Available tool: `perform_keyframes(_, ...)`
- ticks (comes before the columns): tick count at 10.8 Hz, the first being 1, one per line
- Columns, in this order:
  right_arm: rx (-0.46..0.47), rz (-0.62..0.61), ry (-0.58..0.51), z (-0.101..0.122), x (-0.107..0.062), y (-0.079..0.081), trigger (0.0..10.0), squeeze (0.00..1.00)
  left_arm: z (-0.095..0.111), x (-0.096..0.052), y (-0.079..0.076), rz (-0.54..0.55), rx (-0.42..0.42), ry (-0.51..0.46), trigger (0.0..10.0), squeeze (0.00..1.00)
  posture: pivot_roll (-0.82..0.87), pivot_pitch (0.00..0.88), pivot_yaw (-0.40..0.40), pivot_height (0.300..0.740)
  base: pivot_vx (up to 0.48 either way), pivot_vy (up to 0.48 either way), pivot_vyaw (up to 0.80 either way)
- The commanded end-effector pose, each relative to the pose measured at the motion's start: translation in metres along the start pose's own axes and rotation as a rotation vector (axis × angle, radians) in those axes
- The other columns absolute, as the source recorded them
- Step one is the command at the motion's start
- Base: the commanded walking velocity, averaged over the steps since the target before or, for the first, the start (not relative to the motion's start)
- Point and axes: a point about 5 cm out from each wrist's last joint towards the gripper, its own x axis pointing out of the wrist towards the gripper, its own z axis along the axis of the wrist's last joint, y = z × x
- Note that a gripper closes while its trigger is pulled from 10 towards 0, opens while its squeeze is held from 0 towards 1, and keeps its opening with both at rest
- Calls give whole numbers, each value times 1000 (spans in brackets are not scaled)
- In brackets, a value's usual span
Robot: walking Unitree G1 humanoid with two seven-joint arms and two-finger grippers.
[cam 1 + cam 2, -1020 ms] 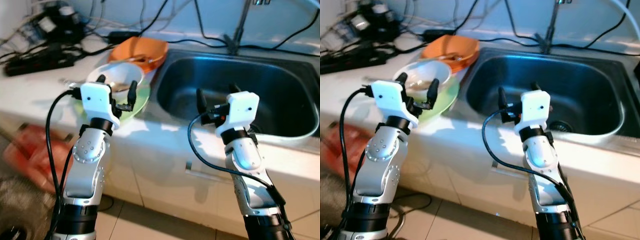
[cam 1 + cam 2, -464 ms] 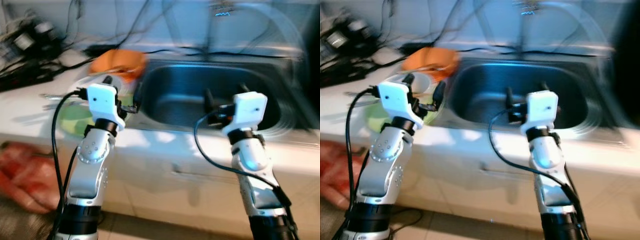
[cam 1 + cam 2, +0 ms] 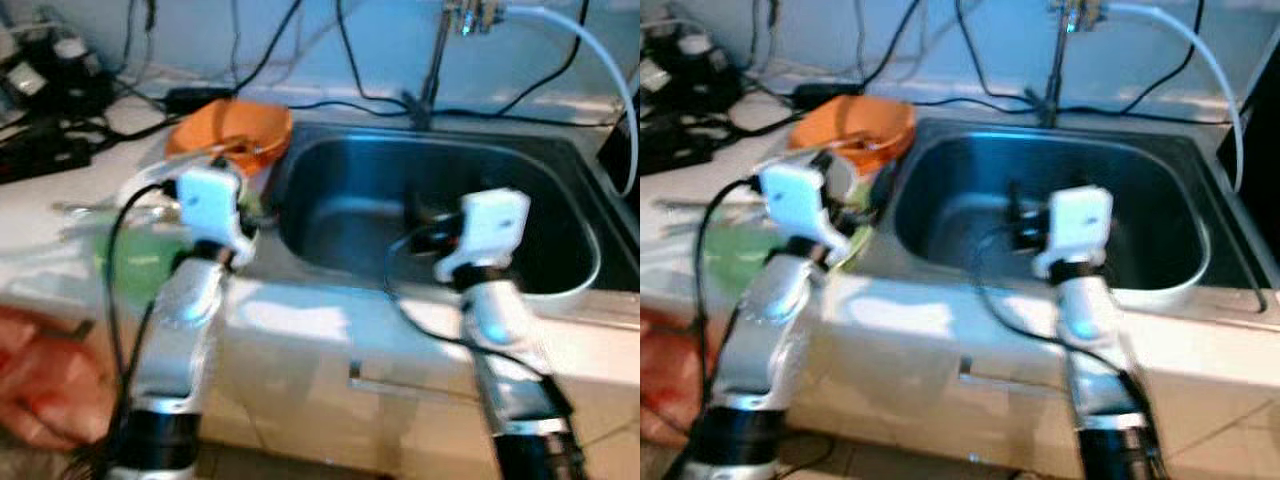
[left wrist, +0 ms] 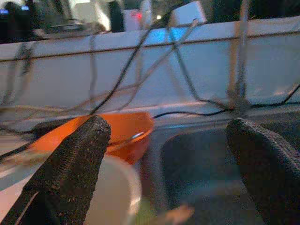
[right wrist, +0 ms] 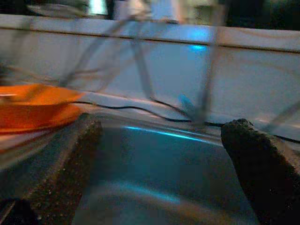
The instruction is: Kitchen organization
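An orange bowl [image 3: 232, 135] sits on the white counter left of the steel sink [image 3: 540, 280]. In front of the orange bowl are a white bowl [image 4: 112, 192] and a green plate [image 3: 135, 262], partly hidden by my left arm. My left gripper [image 4: 166, 129] is open and empty, raised over the counter's front edge by the plate and pointing toward the bowls. Over the sink's front rim my right gripper [image 5: 161, 124] is also open and empty, facing the basin. The eye views are blurred.
A faucet [image 3: 435, 60] with a white hose [image 3: 590, 50] stands behind the sink. Black cables and power strips [image 3: 50, 90] crowd the back left of the counter. A red blurred thing [image 3: 40, 380] lies low on the left. A cabinet handle [image 3: 390, 385] is below the counter.
The whole picture has shifted and blurred, so the camera has moved; the sink now sits more central. Both grippers stay open and raised in much the same pose.
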Motion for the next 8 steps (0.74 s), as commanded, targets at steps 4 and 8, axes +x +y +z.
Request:
perform_keyframes(4, -13, -2, -20, 5, 1, -1, 10000, 0, -1, -3, -8, -81, 76, 1, 10000, 0, 31, 31, 61, 740, 0, 0, 0)
perform_keyframes(8, 161, 123, 93, -1, 5, 9, 10000, 0, -12, -5, -7, -127, 162, 64, 10000, 0, 39, 36, 62, 740, 0, 0, 0)
